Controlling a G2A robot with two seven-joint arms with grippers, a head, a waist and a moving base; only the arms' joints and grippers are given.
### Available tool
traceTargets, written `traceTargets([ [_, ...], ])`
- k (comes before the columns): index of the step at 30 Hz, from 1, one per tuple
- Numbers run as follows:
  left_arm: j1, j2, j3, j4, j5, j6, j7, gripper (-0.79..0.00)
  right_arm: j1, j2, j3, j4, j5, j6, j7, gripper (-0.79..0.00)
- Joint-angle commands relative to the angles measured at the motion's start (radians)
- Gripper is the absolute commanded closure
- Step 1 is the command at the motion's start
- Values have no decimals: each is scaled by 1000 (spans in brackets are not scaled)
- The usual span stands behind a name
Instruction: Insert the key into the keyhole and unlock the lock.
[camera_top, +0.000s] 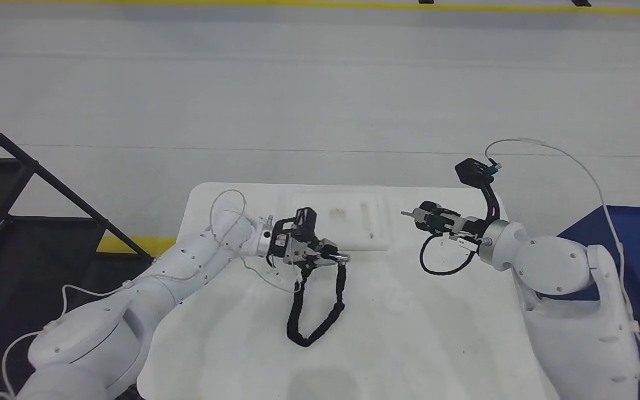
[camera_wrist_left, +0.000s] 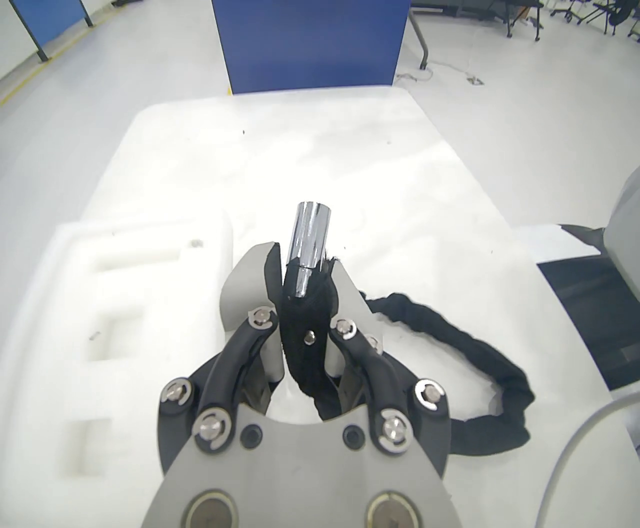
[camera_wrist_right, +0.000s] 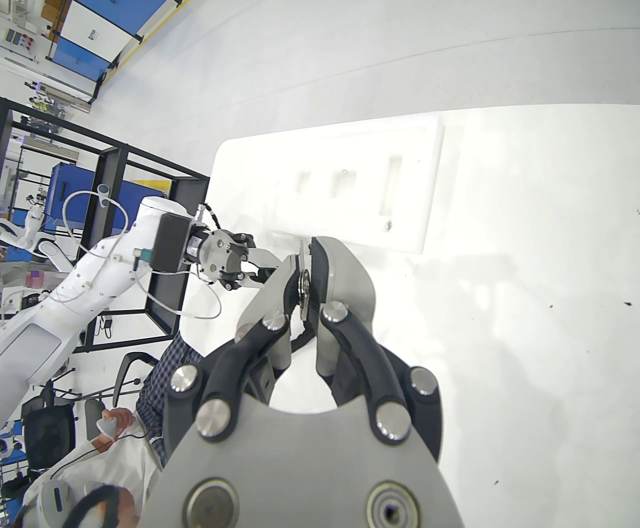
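Bright, even overhead light floods the white table (camera_wrist_left: 310, 150), which glares almost blank in both wrist views. The foam tray (camera_wrist_left: 65, 300) shows only faint grey shading in its recesses. Hard highlights streak the chrome lock (camera_wrist_left: 307, 235). A pale, soft shadow edges the chain (camera_wrist_left: 500, 370). In the wrist views, straight lines bow toward the edges.

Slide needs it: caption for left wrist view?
Left end effector shut on the lock, its sleeved chain trailing on the table.

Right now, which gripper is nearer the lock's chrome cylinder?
Left. The left gripper is shut on the lock, with the chrome cylinder jutting out beyond it. The right gripper, shut on the key, is apart from it.
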Motion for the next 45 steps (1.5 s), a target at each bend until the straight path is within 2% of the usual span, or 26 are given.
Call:
traceTargets([
  [1,-1,15,-11,-35,1,0,48,0,-9,1,-18,0,-9,-9,5,0],
  [2,-1,22,-20,-53,-3,0,76,0,-9,1,-27,-3,14,-8,21,0],
  [7,20,64,-85,-160,-75,13,90,0,9,1,-50,-9,124,44,114,0],
  [13,54,112,-153,-302,-117,21,98,0,22,3,-66,-65,220,118,172,0],
  [19,91,142,-189,-403,-149,11,88,0,22,13,-20,-130,298,152,205,0],
  [24,103,151,-208,-442,-167,2,79,0,4,25,48,-178,327,172,209,0],
  [28,104,147,-210,-445,-127,26,103,0,-20,34,89,-224,327,181,196,0],
  [33,104,147,-210,-445,-127,26,103,0,-49,45,105,-280,295,203,189,0],
  [45,115,146,-210,-437,-139,35,91,0,-57,45,103,-276,299,197,168,0],
])
